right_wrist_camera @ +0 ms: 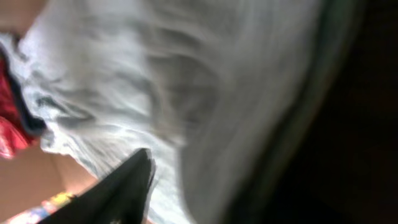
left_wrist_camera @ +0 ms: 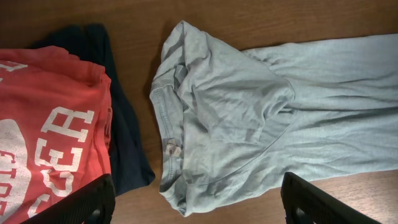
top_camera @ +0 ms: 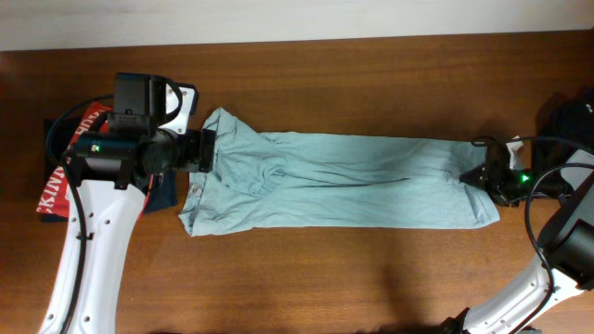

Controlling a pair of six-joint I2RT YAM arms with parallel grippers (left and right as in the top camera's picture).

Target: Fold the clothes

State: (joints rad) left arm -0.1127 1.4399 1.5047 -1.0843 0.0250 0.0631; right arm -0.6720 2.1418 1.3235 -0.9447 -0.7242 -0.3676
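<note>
The left claw (left_wrist_camera: 199, 194) gapes wide over the t-shirt (top_camera: 353, 181) collar, holding nothing; right claw (top_camera: 483, 173) at its hem, grip unclear

We find overhead looking straight down on the whole table (top_camera: 306, 278), left wrist close above the collar end of the t-shirt (left_wrist_camera: 249, 106), right wrist blurred, very near its opposite end, all three sharing it.

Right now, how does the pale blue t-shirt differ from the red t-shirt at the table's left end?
The pale blue t-shirt is plain; the red t-shirt carries white lettering. The pale blue t-shirt lies stretched out long, straight on the wood; the red t-shirt lies on top of a dark garment. Both are soft, wrinkled fabric resting on the wooden table.
</note>
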